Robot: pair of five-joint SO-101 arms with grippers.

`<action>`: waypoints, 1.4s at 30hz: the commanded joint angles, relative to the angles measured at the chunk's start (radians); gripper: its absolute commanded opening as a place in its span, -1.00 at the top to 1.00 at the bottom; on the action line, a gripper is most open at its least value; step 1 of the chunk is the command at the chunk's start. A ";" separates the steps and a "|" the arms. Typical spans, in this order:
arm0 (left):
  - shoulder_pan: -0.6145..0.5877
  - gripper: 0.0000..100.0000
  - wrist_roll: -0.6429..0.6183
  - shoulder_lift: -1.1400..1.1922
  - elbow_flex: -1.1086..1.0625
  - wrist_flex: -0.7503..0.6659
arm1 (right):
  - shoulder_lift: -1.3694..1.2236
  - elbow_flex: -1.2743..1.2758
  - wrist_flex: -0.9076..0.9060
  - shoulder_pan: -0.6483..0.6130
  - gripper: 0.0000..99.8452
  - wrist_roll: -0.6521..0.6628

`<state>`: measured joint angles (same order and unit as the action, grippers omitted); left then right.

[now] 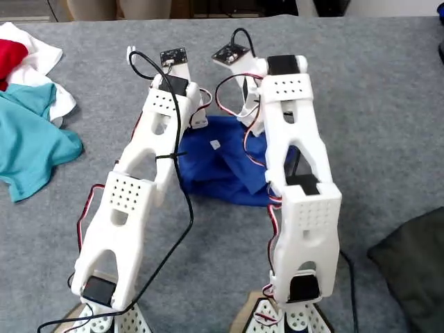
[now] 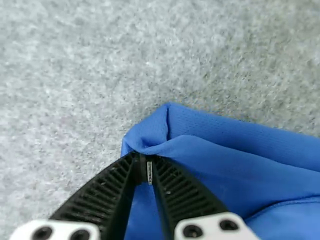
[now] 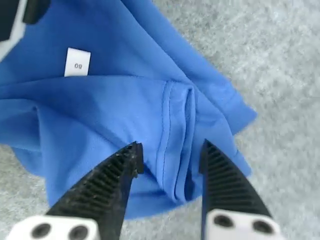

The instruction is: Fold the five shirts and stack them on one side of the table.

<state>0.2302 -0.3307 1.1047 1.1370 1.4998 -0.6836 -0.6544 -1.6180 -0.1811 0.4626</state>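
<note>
In the left pincer (image 2: 145, 167) the corner of a blue shirt (image 2: 225, 165) sits pinched, the right pincer (image 3: 170, 160) spread above it: folding seems barely started, stacking not yet

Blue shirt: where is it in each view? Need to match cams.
High: blue shirt at centre, between the two arms.
Left wrist: its corner pinched in the shut left hand.
Right wrist: it lies under the open right hand.
Shared landmark: white tag, high and right wrist views.
</note>
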 commanded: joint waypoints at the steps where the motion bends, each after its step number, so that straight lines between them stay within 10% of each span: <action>1: -0.026 0.96 0.005 -0.005 0.068 0.052 | -0.068 -0.061 0.063 -0.001 0.57 0.008; 9: -0.038 0.96 0.005 -0.004 0.097 0.069 | -0.157 -0.127 0.091 0.002 0.59 0.005; 16: -0.034 0.96 0.005 -0.001 0.097 0.071 | -0.162 -0.128 0.091 0.005 0.99 -0.021; 42: -0.044 0.96 0.005 0.002 0.091 0.064 | -0.091 -0.354 -0.170 0.147 0.99 0.071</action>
<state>0.2071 -0.3322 1.1201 1.1922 1.5612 -0.8493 -1.0180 -1.7668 -0.0552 0.5240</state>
